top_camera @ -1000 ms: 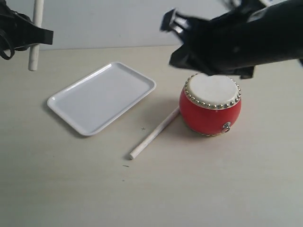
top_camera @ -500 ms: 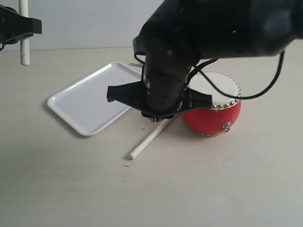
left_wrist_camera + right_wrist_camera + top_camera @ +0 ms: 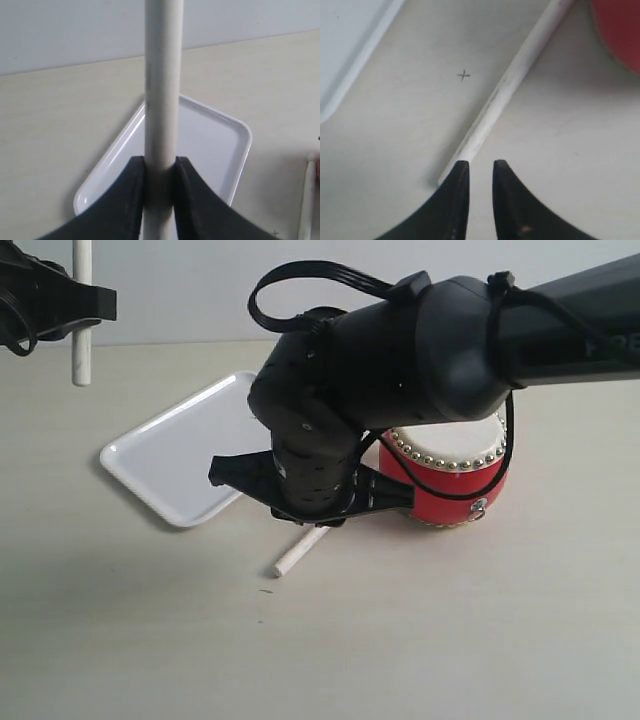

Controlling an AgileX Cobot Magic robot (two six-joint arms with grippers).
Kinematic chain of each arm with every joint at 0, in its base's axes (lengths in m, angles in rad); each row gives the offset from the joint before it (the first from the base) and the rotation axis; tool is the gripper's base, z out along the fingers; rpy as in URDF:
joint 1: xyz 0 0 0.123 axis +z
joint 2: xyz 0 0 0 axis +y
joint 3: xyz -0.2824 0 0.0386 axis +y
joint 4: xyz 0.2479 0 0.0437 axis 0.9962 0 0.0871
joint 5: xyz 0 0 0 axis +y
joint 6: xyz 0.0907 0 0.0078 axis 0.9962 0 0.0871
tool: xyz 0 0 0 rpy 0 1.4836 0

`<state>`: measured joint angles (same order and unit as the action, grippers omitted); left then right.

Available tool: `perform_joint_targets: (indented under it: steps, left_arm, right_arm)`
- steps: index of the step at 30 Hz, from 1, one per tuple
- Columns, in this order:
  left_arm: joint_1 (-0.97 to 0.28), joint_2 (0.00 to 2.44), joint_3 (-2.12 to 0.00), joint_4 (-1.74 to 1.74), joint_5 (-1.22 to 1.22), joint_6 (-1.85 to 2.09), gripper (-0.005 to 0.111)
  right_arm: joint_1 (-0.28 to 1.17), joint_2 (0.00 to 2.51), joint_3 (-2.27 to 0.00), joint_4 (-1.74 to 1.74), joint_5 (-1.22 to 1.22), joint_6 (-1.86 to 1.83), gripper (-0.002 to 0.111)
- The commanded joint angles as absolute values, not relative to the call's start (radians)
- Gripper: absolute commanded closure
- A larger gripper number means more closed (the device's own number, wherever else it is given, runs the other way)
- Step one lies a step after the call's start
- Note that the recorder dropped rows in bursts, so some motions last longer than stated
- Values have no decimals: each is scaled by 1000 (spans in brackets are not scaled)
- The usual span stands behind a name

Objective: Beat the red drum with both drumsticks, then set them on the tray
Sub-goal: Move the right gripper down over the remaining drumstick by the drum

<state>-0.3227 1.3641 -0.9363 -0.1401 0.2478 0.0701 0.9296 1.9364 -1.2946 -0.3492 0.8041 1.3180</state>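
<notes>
The red drum point(image 3: 450, 495) stands at the right, partly hidden behind my right arm; its red side point(image 3: 620, 25) shows in the right wrist view. One drumstick point(image 3: 80, 330) is held upright at the far left by my left gripper point(image 3: 75, 310), whose jaws are shut on the stick point(image 3: 162, 75) above the white tray point(image 3: 210, 145). The other drumstick point(image 3: 300, 553) lies on the table between tray point(image 3: 170, 460) and drum. My right gripper point(image 3: 477, 162) hovers low over that stick's point(image 3: 510, 80) near end, jaws narrowly apart with nothing between them.
The bulky black right arm point(image 3: 400, 370) reaches across the middle and covers the tray's right corner and part of the drum. A small cross mark point(image 3: 464, 75) is on the tabletop beside the lying stick. A pale wall point(image 3: 200, 290) rises behind the table.
My right arm came down from higher up until its gripper hangs over the lying drumstick. The left gripper shifted slightly, still holding its stick upright.
</notes>
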Motion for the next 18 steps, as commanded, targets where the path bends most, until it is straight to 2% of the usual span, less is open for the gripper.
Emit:
perform_joint_targets:
  steps: [1,5,10,18]
  left_arm:
    - [-330,1356,-933,-156,257,69,107]
    - [-330,1356,-933,-162,257,69,107]
    - [-330,1356,-933,-162,261,69,107]
    - [-330,1356,-933,-162,266,71,107]
  right_arm:
    - [927,1937,-1302,-429,810,1545,80]
    - [927,1938,-1302,-473,810,1843,74]
    - [927,1950,-1302,-493,798,1872,66]
    - [927,2017,-1304,-508,623,1863,36]
